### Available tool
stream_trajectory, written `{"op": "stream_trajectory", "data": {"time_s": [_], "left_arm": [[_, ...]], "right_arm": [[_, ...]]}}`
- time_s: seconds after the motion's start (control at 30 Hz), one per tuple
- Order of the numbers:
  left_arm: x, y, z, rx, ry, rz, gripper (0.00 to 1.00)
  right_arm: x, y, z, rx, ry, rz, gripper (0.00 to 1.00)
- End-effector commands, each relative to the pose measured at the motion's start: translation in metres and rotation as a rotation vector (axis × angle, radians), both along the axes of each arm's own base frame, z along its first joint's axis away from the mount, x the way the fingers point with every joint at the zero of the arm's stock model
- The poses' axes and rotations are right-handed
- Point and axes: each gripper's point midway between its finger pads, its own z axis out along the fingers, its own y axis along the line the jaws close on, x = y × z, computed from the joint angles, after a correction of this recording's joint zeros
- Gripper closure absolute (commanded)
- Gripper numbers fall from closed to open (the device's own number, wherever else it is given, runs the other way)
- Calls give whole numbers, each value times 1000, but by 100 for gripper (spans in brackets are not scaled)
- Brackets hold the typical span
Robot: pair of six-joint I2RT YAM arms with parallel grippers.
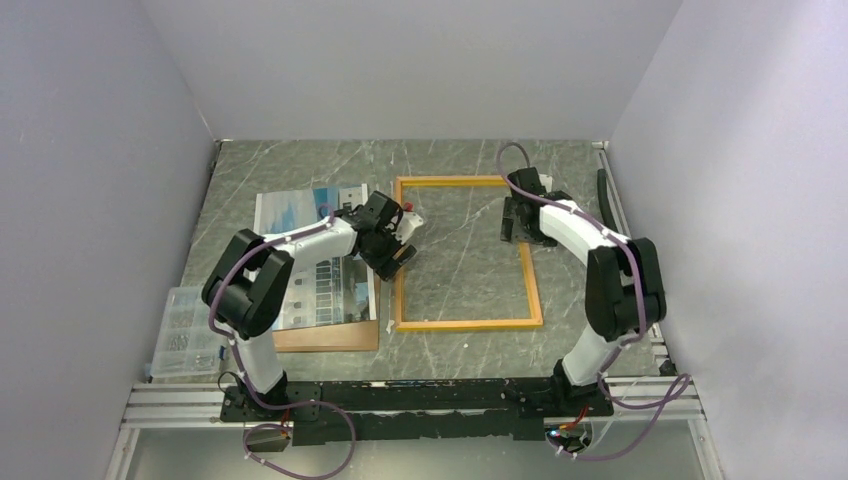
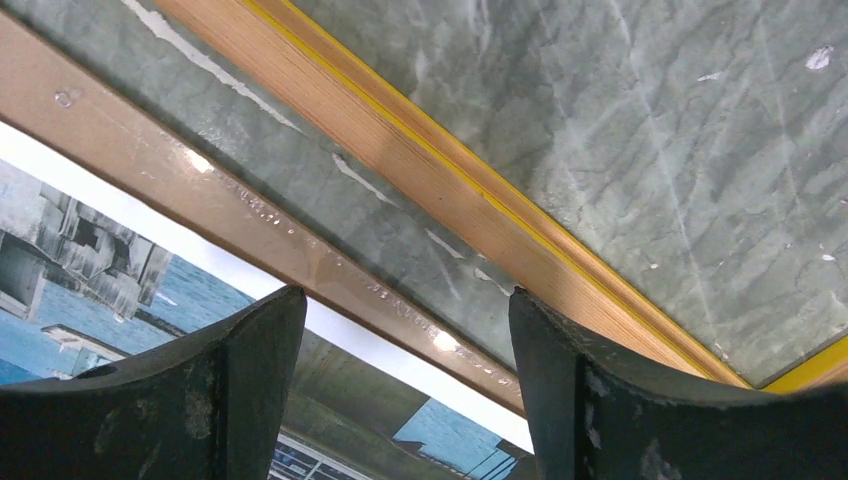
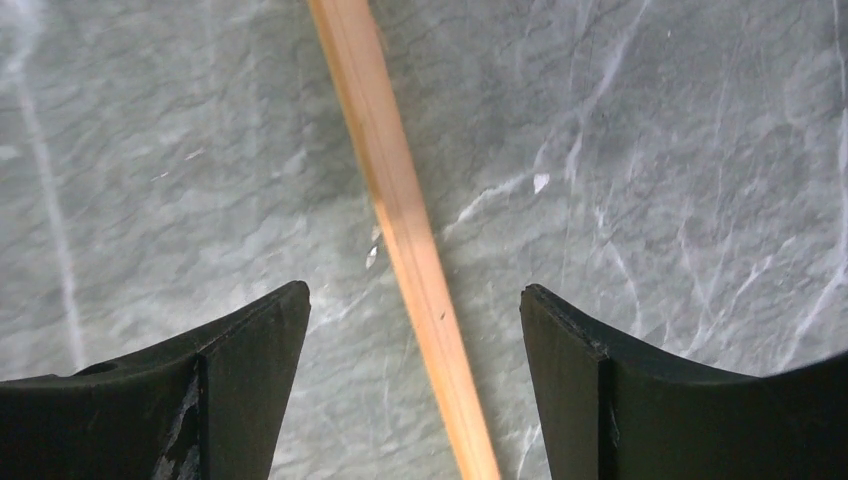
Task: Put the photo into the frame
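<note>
The frame (image 1: pixel 468 324) lies flat on the table, its yellow-orange rails around bare marble. The photo (image 1: pixel 318 262) lies to its left on a brown backing board (image 1: pixel 330 339). My left gripper (image 1: pixel 399 243) is open and empty, low over the gap between the board and the frame's left rail. In the left wrist view the gripper (image 2: pixel 405 300) shows the photo (image 2: pixel 90 280), the board's edge (image 2: pixel 250 215) and the frame rail (image 2: pixel 440 165). My right gripper (image 1: pixel 518 220) is open above the frame's right rail. In the right wrist view the gripper (image 3: pixel 413 292) straddles the rail (image 3: pixel 390 180) without touching it.
A clear plastic compartment box (image 1: pixel 185 332) sits at the near left beside the board. A black strip (image 1: pixel 603 190) lies along the table's right edge. Grey walls close in the left, back and right sides.
</note>
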Motion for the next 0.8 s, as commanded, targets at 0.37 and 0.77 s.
{"op": "stream_trajectory", "data": {"time_s": [0.37, 0.77], "left_arm": [[43, 78, 123, -130, -110, 208, 17], [41, 300, 101, 25, -56, 567, 22]], "right_arm": [[-34, 164, 65, 422, -197, 242, 19], [-70, 364, 65, 635, -65, 530, 18]]}}
